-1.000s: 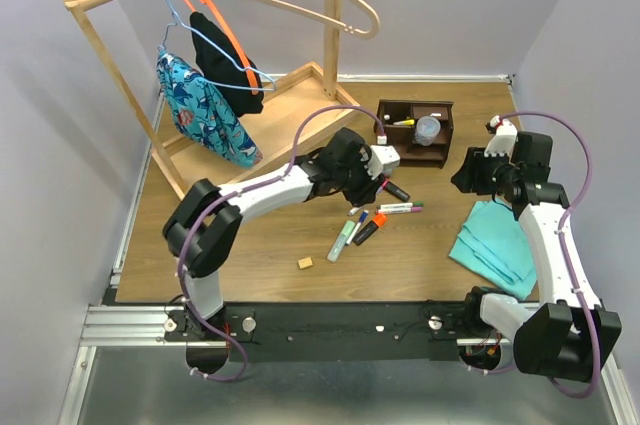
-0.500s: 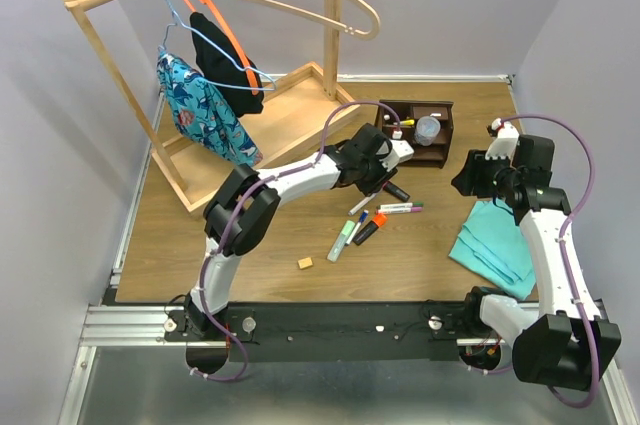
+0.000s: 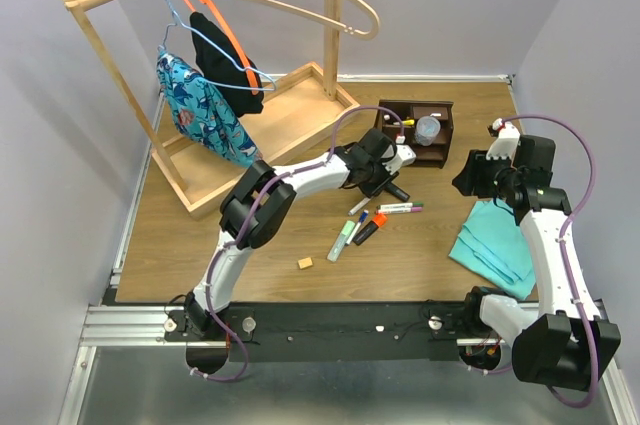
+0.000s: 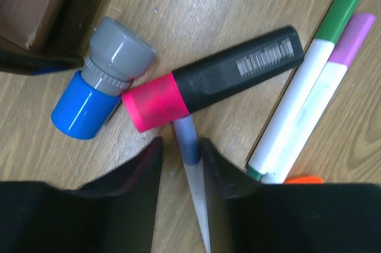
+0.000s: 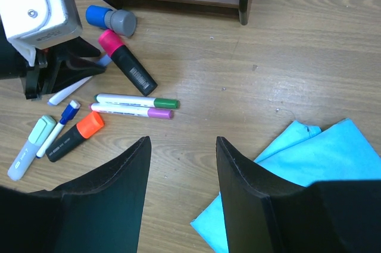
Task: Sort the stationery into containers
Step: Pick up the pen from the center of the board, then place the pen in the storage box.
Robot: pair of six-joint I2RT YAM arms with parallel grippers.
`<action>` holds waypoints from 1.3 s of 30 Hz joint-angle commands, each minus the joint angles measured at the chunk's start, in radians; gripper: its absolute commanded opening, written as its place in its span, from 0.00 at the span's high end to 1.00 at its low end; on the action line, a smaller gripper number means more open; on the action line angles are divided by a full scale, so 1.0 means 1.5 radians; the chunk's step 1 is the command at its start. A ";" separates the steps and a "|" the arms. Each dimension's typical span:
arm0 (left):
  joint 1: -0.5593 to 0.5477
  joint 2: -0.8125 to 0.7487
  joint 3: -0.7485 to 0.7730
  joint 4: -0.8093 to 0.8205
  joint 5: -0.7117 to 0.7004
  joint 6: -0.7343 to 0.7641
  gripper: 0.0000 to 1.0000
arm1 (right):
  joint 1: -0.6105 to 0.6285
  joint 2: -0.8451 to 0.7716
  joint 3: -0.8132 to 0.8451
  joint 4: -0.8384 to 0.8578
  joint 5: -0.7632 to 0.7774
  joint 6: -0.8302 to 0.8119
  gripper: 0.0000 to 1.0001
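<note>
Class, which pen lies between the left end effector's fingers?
The slim blue-and-white pen, its end against the pink-capped highlighter; the green-capped marker and purple-capped marker lie outside.

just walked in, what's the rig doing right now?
Sorting stationery into the brown organizer. The left pincer is down on the table near the organizer, jaws open either side of a slim blue-and-white pen, next to the pink-capped black highlighter. Nothing is clamped yet. The right pincer hangs open and empty beside the teal cloth. The other markers and the tan eraser lie loose on the table.
</note>
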 commanded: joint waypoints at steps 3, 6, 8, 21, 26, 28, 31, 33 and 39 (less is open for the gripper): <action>-0.006 0.034 0.016 -0.034 0.014 -0.009 0.81 | -0.006 0.003 -0.001 -0.010 0.003 -0.002 0.44; -0.003 0.028 0.015 -0.084 0.042 -0.012 1.00 | -0.007 0.004 0.003 -0.010 0.004 -0.002 0.44; 0.001 -0.003 -0.013 -0.095 0.067 -0.011 1.00 | -0.008 0.005 0.003 -0.008 0.003 -0.001 0.44; 0.076 -0.248 -0.121 0.404 0.436 -0.029 1.00 | -0.010 0.025 0.016 0.003 -0.006 -0.001 0.44; 0.096 -0.136 -0.040 0.646 0.378 -0.080 1.00 | -0.010 0.032 0.019 0.005 -0.012 0.000 0.44; 0.093 -0.088 0.029 0.650 0.344 -0.066 1.00 | -0.011 0.030 0.016 0.005 -0.008 0.000 0.44; 0.087 -0.026 0.128 0.621 0.331 -0.034 1.00 | -0.012 0.028 0.009 0.003 -0.007 -0.001 0.44; 0.088 0.002 0.170 0.603 0.320 -0.033 1.00 | -0.014 0.027 0.004 0.002 -0.006 -0.001 0.44; 0.095 0.065 0.218 0.591 0.283 -0.003 1.00 | -0.020 0.030 0.004 -0.003 -0.002 -0.004 0.44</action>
